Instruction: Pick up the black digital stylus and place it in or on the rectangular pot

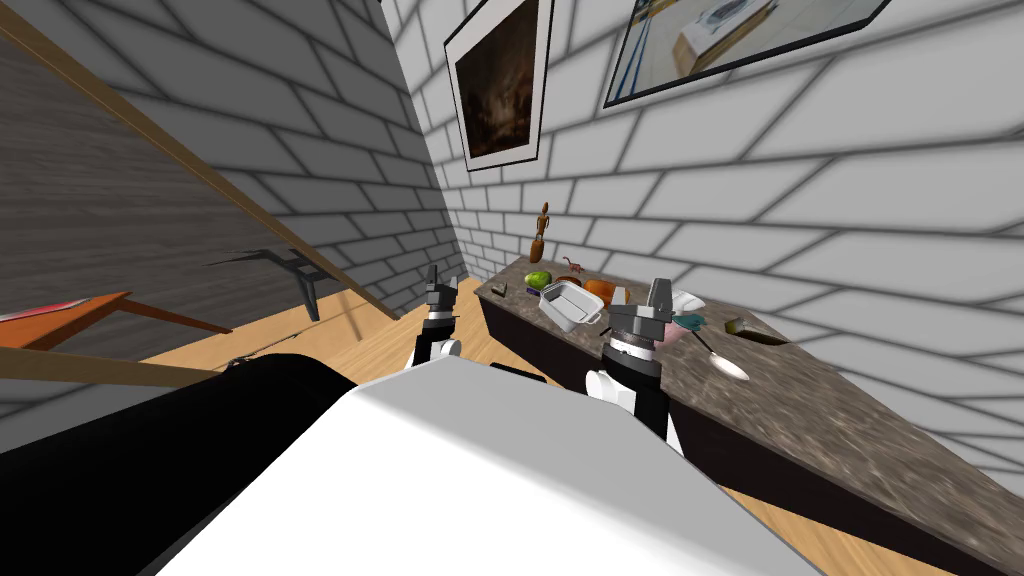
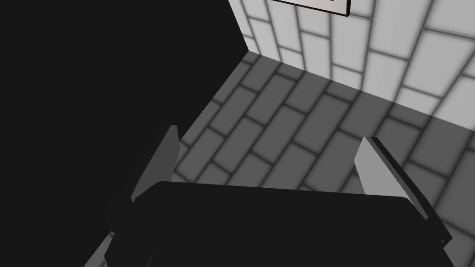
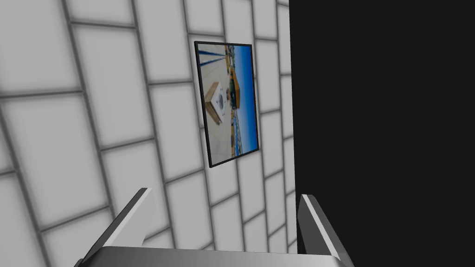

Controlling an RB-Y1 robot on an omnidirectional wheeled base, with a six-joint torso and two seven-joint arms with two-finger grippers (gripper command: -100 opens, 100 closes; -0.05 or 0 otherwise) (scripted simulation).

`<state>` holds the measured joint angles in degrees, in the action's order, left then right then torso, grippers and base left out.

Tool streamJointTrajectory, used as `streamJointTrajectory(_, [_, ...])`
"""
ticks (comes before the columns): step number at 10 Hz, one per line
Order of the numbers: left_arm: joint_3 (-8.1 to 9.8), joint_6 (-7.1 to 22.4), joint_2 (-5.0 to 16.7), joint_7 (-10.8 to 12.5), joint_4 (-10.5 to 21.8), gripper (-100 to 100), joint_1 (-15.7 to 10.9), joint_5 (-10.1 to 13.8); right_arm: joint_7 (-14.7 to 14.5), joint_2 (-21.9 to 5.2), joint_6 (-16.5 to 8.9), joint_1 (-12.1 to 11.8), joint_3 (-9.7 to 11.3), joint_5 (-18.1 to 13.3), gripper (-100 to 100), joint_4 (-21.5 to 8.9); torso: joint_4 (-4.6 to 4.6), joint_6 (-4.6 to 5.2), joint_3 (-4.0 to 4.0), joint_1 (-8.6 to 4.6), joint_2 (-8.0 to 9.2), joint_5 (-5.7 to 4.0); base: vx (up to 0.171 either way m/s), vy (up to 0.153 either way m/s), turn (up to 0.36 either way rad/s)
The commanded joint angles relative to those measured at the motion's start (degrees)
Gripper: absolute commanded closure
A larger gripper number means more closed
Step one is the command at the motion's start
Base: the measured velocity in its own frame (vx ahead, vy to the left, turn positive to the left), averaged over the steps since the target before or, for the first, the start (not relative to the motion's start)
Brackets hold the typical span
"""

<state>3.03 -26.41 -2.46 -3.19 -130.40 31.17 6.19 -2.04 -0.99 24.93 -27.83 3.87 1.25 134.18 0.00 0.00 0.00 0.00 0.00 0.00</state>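
Note:
The rectangular pot [image 1: 570, 305], pale grey with small end handles, sits on the stone counter [image 1: 800, 420] near its far end. A short dark thing [image 1: 533, 291] lies just beside the pot's far side; whether it is the stylus I cannot tell. My right gripper [image 1: 660, 296] is raised upright over the counter's front edge, a little nearer me than the pot, fingers open and empty [image 3: 225, 218]. My left gripper [image 1: 436, 282] also points up, above the wooden floor off the counter's end, open and empty [image 2: 269, 162].
On the counter around the pot are a green round thing [image 1: 539, 279], an orange thing [image 1: 598, 290], a small dark block [image 1: 499, 290] and a brown wooden figure [image 1: 541, 235]. Nearer lie a teal thing [image 1: 690, 322], a spoon [image 1: 724, 362] and a small block [image 1: 745, 327]. A brick wall backs the counter.

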Motion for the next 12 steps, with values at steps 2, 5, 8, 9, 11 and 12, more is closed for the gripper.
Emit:
streamJointTrajectory(2, [0.00,0.0,0.0,0.0,0.0,0,0.0,0.0,2.1,-3.6,0.0,0.9,0.4,1.7,-100,-1.8,0.01,-0.01,0.02,-0.13,0.04,-0.02,-0.023,-0.053,0.034])
streamJointTrajectory(5, [0.01,0.0,0.0,0.0,0.0,0,0.0,0.0,5.6,-6.6,0.1,2.3,1.1,4.4,-100,-4.6,0.03,0.00,0.07,-0.44,0.12,-0.10,-0.034,-0.105,0.036])
streamJointTrajectory(8, [0.01,0.0,0.0,0.0,0.0,0,0.0,0.0,10.1,-8.9,0.3,4.2,2.1,7.9,-100,-8.0,0.03,0.00,0.08,-0.50,0.14,-0.11,-0.050,-0.117,0.043])
streamJointTrajectory(9, [0.01,0.0,0.0,0.0,0.0,0,0.0,0.0,11.7,-9.6,0.3,4.9,2.5,9.2,-100,-9.3,0.05,0.00,0.12,-0.46,0.22,-0.11,-0.048,-0.109,0.042])
streamJointTrajectory(11, [0.01,0.0,0.0,0.0,0.0,0,0.0,0.0,15.0,-10.7,0.5,6.3,3.2,12.0,-100,-11.9,0.03,0.00,0.08,-0.54,0.14,-0.12,-0.051,-0.151,0.044])
streamJointTrajectory(12, [0.01,0.0,0.0,0.0,0.0,0,0.0,0.0,15.3,-10.7,0.5,6.3,3.2,12.0,-100,-11.9,0.04,0.01,0.11,-0.62,0.19,-0.14,-0.055,-0.121,0.022])
